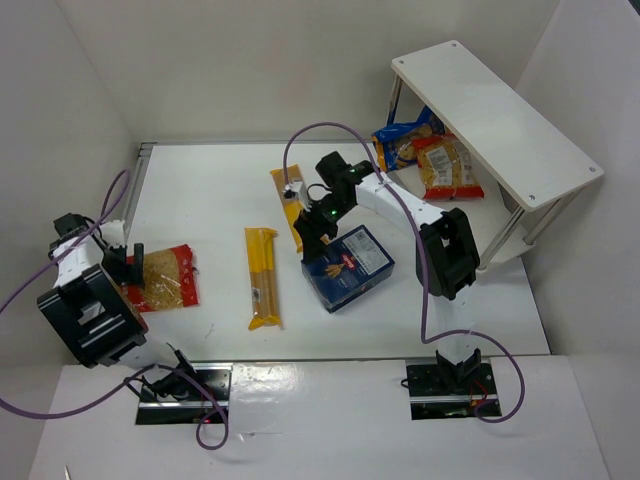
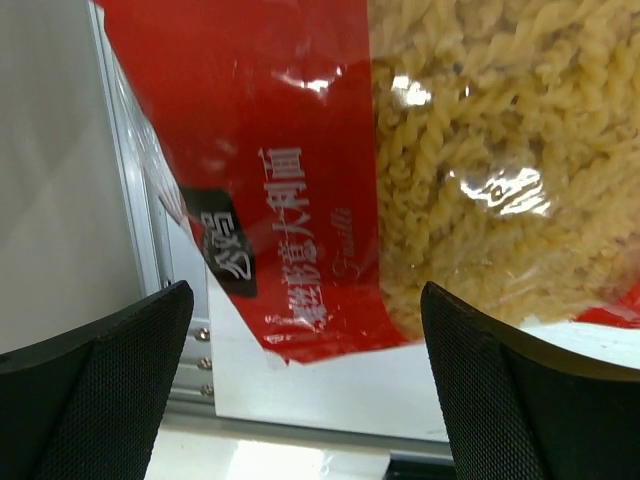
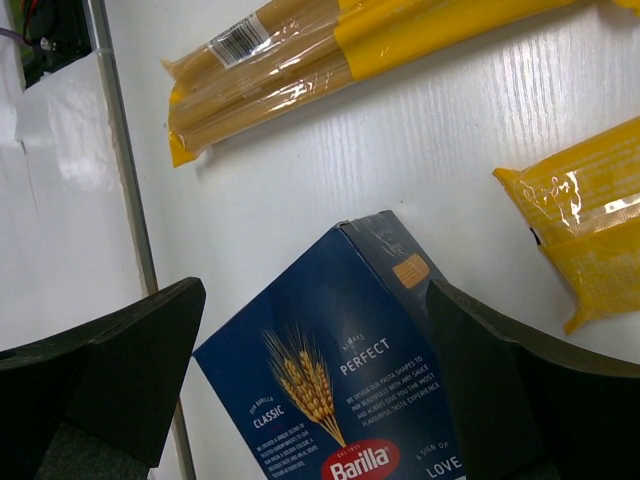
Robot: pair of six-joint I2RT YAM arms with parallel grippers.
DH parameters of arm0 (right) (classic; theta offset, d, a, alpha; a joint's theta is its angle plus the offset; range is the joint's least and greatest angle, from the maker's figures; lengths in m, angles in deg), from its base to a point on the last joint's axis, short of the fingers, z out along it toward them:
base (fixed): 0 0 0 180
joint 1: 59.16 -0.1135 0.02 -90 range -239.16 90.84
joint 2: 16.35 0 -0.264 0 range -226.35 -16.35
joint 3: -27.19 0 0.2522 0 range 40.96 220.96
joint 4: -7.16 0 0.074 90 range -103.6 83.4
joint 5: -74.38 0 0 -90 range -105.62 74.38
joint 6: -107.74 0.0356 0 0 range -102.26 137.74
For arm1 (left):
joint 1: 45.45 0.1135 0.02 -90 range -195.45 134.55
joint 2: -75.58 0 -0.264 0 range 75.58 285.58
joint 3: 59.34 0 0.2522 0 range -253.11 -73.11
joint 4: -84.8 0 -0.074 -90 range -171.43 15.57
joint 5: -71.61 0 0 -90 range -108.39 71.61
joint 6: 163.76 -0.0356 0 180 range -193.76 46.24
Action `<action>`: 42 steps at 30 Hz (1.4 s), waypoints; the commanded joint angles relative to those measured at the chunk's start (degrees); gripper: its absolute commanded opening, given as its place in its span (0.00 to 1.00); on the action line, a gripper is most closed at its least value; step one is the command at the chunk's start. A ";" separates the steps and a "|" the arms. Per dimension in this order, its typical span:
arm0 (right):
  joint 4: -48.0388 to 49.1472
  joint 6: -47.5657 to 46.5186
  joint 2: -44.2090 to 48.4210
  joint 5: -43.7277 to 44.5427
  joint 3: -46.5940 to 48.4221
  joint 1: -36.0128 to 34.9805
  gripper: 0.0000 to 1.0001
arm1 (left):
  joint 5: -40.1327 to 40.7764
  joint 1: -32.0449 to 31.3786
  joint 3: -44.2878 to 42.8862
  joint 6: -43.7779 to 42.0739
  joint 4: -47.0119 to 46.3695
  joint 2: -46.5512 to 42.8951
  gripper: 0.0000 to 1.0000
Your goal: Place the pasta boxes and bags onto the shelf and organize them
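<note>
Black right gripper (image 3: 315, 292) gapes, empty — the dark blue cardboard pasta box (image 3: 345, 400) lies just beneath it, its lower end cut off. Left gripper (image 2: 305, 292), equally spread, hangs over the red-edged clear bag of spiral pasta (image 2: 470, 150).

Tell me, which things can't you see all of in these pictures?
- Top view: the shelf covers part of the blue-edged bag and a red-edged bag beneath it.
- Top view: the right arm hides part of one spaghetti packet.
- Right wrist view: the blue box runs off the bottom edge.
- Left wrist view: the other red bag overflows the frame.
</note>
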 commanded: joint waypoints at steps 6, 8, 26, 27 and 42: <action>-2.47 -0.75 -0.79 -0.18 3.40 -0.56 1.00 | -3.11 0.84 1.22 -2.19 -5.47 3.78 1.00; -2.48 -1.98 -1.31 -0.18 4.01 -0.56 1.00 | -2.59 0.84 1.75 -2.72 -6.27 3.79 1.00; -3.01 -2.51 -0.79 0.35 2.97 -0.56 1.00 | -6.89 -4.60 0.61 -2.20 -9.69 10.64 0.54; -3.01 -2.51 -0.79 0.35 2.96 -0.56 1.00 | -6.28 -6.09 0.61 -1.41 -9.69 10.64 0.45; -1.95 -2.51 0.79 0.96 2.44 -0.56 1.00 | -22.52 -24.12 -14.85 6.15 1.81 3.88 0.00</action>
